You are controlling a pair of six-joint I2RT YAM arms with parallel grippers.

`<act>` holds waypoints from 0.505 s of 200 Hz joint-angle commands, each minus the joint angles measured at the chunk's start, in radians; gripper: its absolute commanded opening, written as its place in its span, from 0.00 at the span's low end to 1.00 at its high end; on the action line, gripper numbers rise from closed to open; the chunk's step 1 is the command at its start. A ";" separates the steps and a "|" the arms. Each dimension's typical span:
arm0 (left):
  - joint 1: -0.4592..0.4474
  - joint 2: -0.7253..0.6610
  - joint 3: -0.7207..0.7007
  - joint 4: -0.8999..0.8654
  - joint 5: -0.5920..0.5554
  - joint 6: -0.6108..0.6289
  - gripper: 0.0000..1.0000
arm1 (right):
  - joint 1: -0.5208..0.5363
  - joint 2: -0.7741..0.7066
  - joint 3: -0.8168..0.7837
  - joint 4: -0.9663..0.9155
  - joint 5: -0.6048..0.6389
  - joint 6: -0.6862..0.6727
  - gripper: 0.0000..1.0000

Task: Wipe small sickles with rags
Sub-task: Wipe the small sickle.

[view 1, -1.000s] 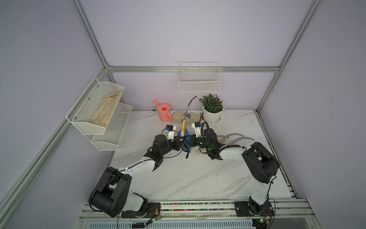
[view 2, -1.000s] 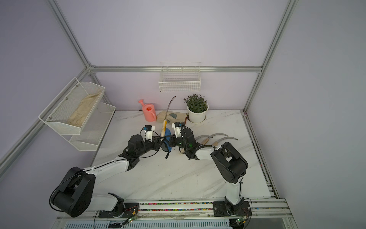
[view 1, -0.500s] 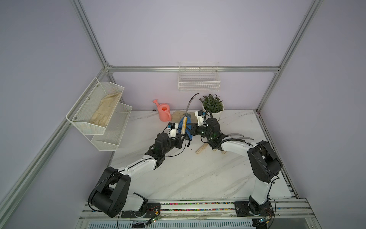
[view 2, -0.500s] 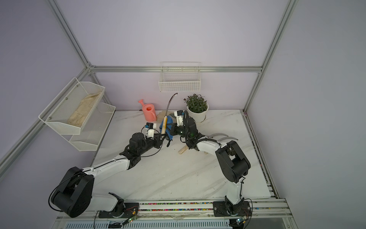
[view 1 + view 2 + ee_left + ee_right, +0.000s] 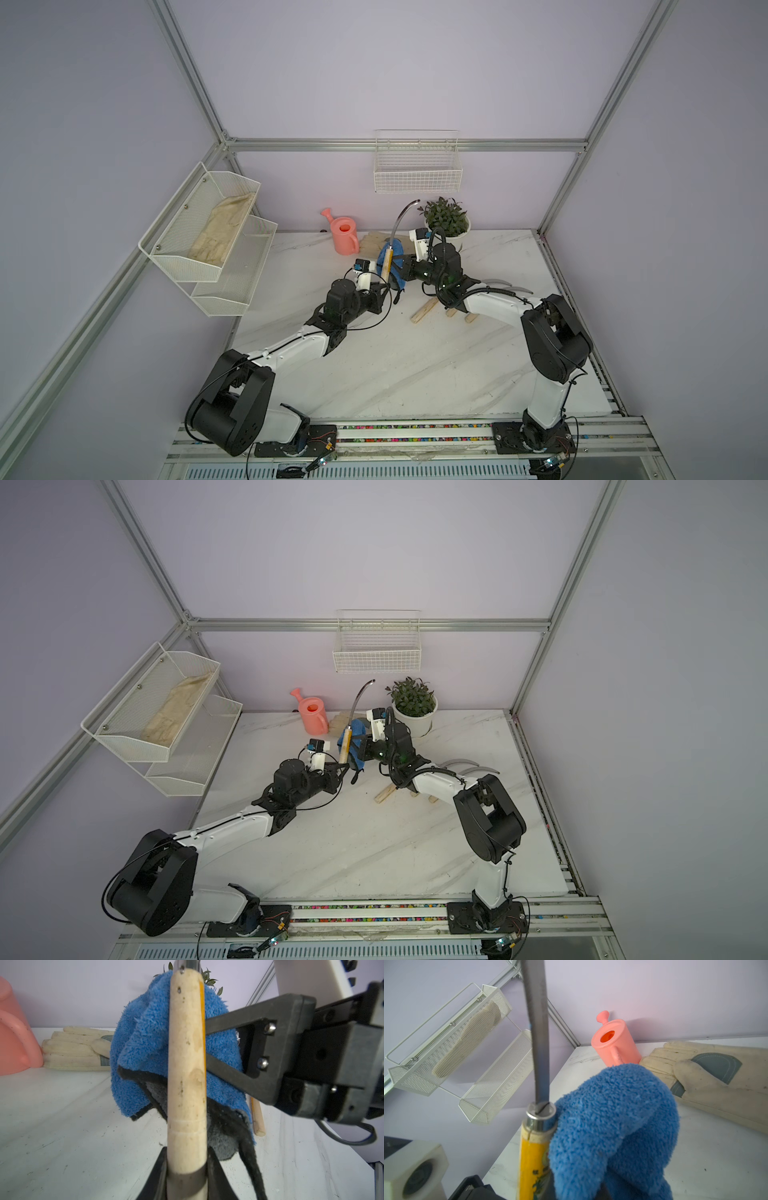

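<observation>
My left gripper (image 5: 384,287) (image 5: 187,1150) is shut on the butt of one small sickle's pale wooden handle (image 5: 187,1064) and holds it upright. Its grey blade (image 5: 398,222) (image 5: 537,1043) curves up toward the back wall. My right gripper (image 5: 405,266) is shut on the blue rag (image 5: 397,254) (image 5: 612,1126), bunched with dark trim hanging, and presses it against the upper handle just below the metal collar. The rag hides the right fingertips. Three more small sickles (image 5: 424,311) lie on the table under my right forearm.
A pink watering can (image 5: 345,235) and beige gloves (image 5: 716,1088) sit at the back, just behind the rag. A potted plant (image 5: 446,218) stands close behind my right wrist. A wire basket (image 5: 417,170) hangs on the back wall, and a two-tier mesh shelf (image 5: 208,232) on the left wall.
My right gripper has slid the rag up the handle toward the blade and moved back, uncovering the sickles on the table. The left gripper kept the held sickle nearly still.
</observation>
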 commanded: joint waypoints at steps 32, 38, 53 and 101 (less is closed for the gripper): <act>-0.005 0.007 0.041 -0.054 -0.016 0.017 0.00 | -0.013 -0.052 0.012 0.062 -0.025 -0.022 0.00; -0.005 0.009 0.042 -0.055 -0.016 0.018 0.00 | -0.013 -0.048 -0.001 0.075 -0.036 -0.010 0.00; -0.005 0.013 0.044 -0.054 -0.019 0.015 0.00 | -0.006 -0.040 -0.041 0.107 -0.060 0.010 0.00; -0.006 0.011 0.046 -0.059 -0.037 0.016 0.00 | 0.058 -0.034 -0.168 0.192 -0.069 0.020 0.00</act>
